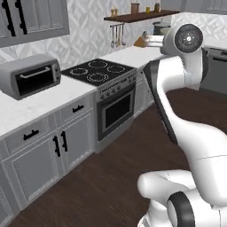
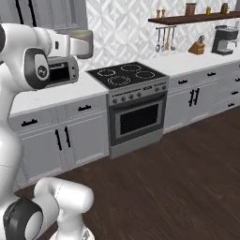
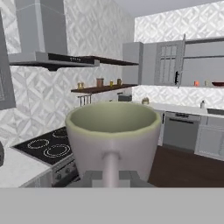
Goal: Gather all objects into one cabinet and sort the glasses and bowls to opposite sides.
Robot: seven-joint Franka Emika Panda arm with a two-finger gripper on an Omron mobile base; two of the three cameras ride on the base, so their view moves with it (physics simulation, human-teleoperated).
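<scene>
A cream handled mug (image 3: pixel 113 133) hangs upright in front of the hand camera, its handle toward me. My gripper (image 3: pixel 111 174) is shut on that handle. From the right base view the mug (image 2: pixel 83 43) is carried high, above the toaster oven, at the end of my gripper (image 2: pixel 70 44). Far across the room an upper wall cabinet (image 3: pixel 197 65) stands with its door open. On its shelf sit a small orange tumbler (image 3: pixel 197 83) and, at the frame edge, a dark red-brown bowl (image 3: pixel 218 84).
A silver toaster oven (image 1: pixel 31 76) sits on the white counter (image 1: pixel 40 106), left of the black stove (image 1: pixel 99 71) with its oven. A wooden wall shelf (image 2: pixel 190 18) holds jars, and a coffee machine (image 2: pixel 224 38) stands below it. Dark wood floor (image 2: pixel 178 187) lies open ahead.
</scene>
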